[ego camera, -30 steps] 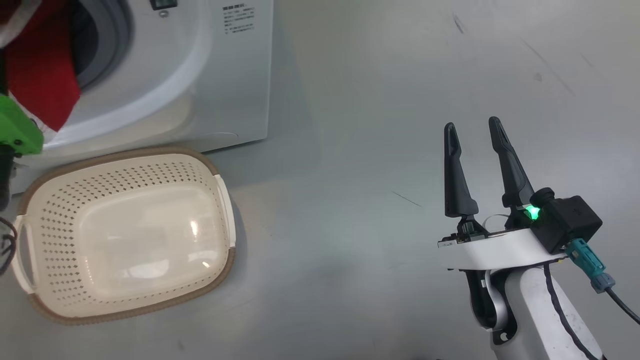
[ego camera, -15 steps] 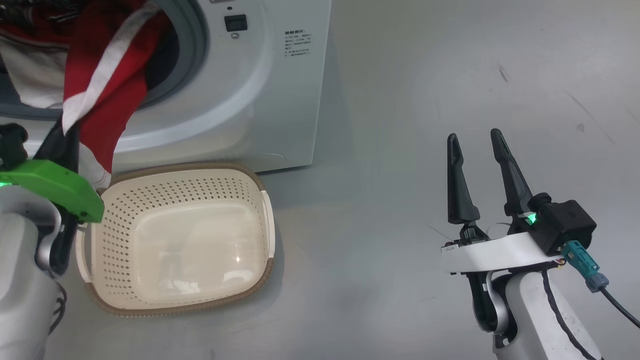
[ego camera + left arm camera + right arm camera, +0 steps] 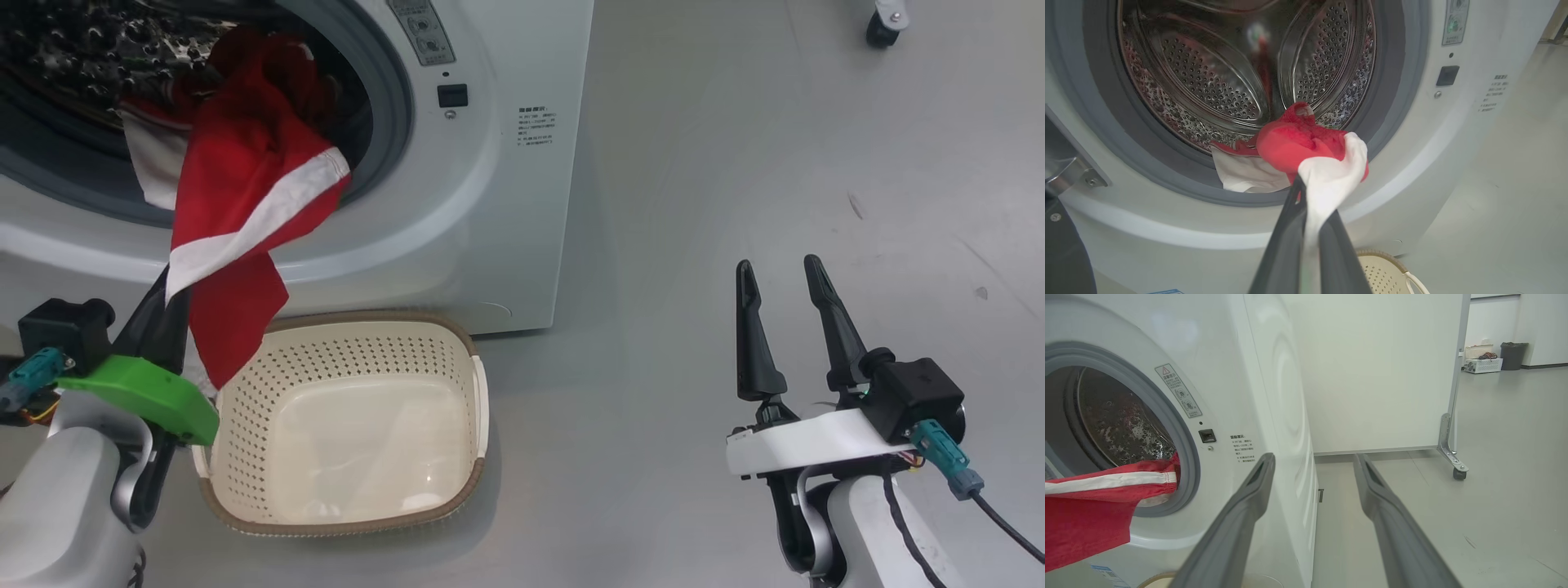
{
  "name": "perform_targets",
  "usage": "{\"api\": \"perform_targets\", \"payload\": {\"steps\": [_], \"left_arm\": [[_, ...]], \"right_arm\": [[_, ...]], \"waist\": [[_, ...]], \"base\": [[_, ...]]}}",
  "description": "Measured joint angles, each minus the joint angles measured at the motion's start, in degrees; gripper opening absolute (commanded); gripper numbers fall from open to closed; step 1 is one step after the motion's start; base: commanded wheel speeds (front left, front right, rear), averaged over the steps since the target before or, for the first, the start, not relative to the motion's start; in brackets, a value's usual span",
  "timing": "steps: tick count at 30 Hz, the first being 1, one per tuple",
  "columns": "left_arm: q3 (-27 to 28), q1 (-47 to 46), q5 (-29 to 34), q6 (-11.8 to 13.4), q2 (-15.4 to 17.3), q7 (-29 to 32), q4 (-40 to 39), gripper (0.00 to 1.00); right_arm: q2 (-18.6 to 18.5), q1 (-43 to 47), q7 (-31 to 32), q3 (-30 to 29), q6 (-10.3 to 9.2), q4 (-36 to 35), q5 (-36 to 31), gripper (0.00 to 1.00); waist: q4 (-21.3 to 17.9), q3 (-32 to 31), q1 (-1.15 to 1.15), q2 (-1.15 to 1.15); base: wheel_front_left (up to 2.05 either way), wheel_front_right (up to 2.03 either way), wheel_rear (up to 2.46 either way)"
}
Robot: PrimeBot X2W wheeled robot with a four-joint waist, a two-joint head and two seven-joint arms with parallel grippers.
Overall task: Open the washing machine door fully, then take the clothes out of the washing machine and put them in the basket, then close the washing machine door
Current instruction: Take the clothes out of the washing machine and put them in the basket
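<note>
The white washing machine (image 3: 490,188) stands open, its steel drum (image 3: 1208,73) bare at the back. Red and white clothes (image 3: 245,204) trail from the drum mouth over the grey seal down to my left gripper (image 3: 167,286). That gripper is shut on a white and red fold (image 3: 1327,179) of them, just above the left rim of the cream basket (image 3: 478,384). The basket sits on the floor in front of the machine with nothing in it. Of the washing machine door, a metal hinge (image 3: 1065,173) and a dark edge show at the left. My right gripper (image 3: 780,269) hangs open over bare floor, far right of the basket.
Grey floor (image 3: 735,122) spreads to the right of the machine. A white partition panel (image 3: 1380,375) on castors (image 3: 1459,473) stands behind it. One castor (image 3: 886,20) shows at the top right of the head view. Bins and boxes sit far off.
The head camera has swung, so the machine and basket sit further right in the picture. My left gripper has drawn the red garment further out of the drum, beside the basket. The right gripper stays open.
</note>
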Motion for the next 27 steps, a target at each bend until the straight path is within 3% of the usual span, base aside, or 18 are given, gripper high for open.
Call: {"api": "perform_targets", "payload": {"steps": [8, 15, 27], "left_arm": [[4.27, 1.03, 0.32, 0.03, -1.67, -0.15, -6.38, 0.00], [11.48, 0.75, 2.55, 0.94, -2.00, -0.16, -18.35, 0.00], [13.67, 2.46, 4.79, 1.68, -2.61, -0.18, -23.71, 0.00]], "right_arm": [[0.00, 1.70, 0.00, -0.51, 0.53, 0.35, -0.01, 1.00], [0.00, 1.79, 0.00, -0.26, 1.00, 0.29, 0.01, 1.00], [0.00, 1.91, 0.00, 0.38, 1.47, -0.16, 0.34, 1.00]], "waist": [[1.65, -3.12, 0.00, 0.00], [2.42, -3.77, 0.00, 0.00], [1.31, -2.55, 0.00, 0.00]], "base": [[0.00, 0.00, 0.00], [0.00, 0.00, 0.00], [0.00, 0.00, 0.00]]}}
